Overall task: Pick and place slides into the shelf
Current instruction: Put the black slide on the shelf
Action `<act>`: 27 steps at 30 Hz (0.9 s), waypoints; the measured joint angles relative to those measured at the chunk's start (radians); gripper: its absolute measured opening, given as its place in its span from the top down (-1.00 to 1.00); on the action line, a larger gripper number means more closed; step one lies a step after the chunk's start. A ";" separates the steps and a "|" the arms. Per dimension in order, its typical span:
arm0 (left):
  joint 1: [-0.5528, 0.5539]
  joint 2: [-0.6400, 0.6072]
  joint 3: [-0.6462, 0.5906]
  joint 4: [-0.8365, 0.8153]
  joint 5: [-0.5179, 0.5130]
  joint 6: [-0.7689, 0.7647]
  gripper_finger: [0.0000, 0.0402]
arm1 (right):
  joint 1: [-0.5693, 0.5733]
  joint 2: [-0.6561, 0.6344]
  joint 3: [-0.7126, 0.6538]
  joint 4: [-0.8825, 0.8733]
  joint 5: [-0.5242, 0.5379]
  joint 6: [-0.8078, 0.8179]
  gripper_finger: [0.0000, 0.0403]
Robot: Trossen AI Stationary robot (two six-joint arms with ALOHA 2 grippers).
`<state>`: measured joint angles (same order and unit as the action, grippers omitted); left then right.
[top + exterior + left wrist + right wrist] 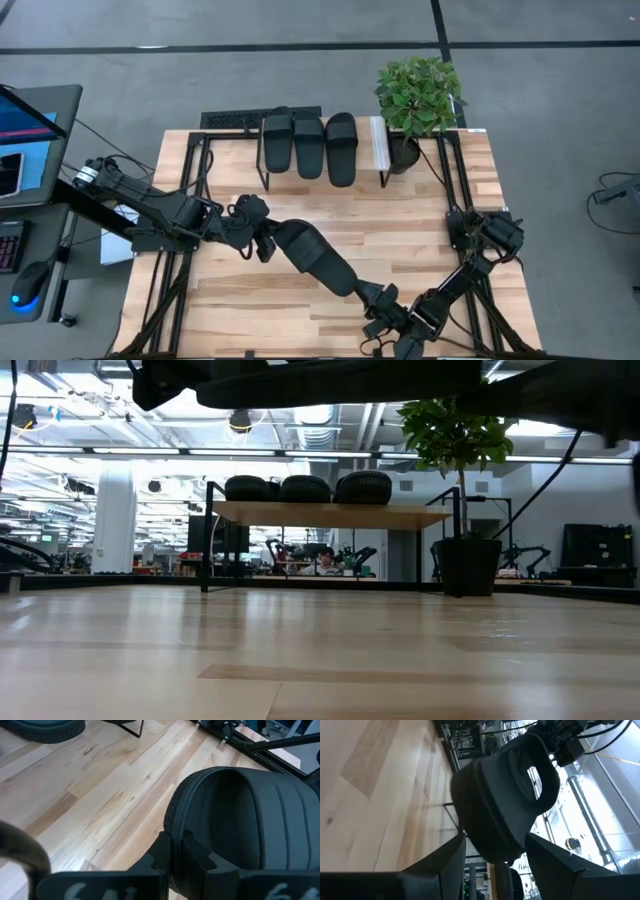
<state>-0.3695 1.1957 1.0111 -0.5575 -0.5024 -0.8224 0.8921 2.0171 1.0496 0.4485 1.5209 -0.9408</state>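
Left gripper (262,243) of mine is clamping tight on one end of the fourth slide (318,256), keeping it in the air over the middle of the table (420,215). My right gripper (372,297) is sitting with its fingers spread around the slide's other end, toward the near edge, so it's looking like a handover or a two-arm carry is going on. Three slides (308,145) are already lying side by side on the shelf (377,150) at the far edge, next to the potted plant (418,98). I'm guessing the next move calls for one arm taking the full weight, then carrying the slide to the open strip of shelf beside the plant without clipping the leaves.
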 joint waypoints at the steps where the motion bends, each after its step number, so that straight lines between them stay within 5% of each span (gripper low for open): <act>1: 0.000 0.000 0.000 -0.001 0.000 0.000 0.97 | -0.003 0.000 0.000 0.000 -0.003 -0.009 0.02; 11: 0.000 0.000 0.000 0.004 0.001 -0.001 0.97 | -0.029 0.000 0.001 0.000 -0.031 -0.035 0.12; 17: 0.001 0.000 0.000 -0.004 -0.018 -0.001 0.97 | -0.060 0.000 0.046 -0.007 -0.054 -0.024 0.71; 22: 0.002 -0.002 -0.001 -0.009 -0.039 -0.001 0.95 | -0.088 0.000 0.076 -0.004 -0.065 0.009 0.74; 27: 0.002 -0.009 -0.001 0.014 -0.072 -0.006 0.70 | -0.095 0.000 0.077 -0.002 -0.049 0.024 0.74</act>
<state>-0.3672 1.1870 1.0100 -0.5432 -0.5745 -0.8287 0.7967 2.0171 1.1267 0.4469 1.4714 -0.9173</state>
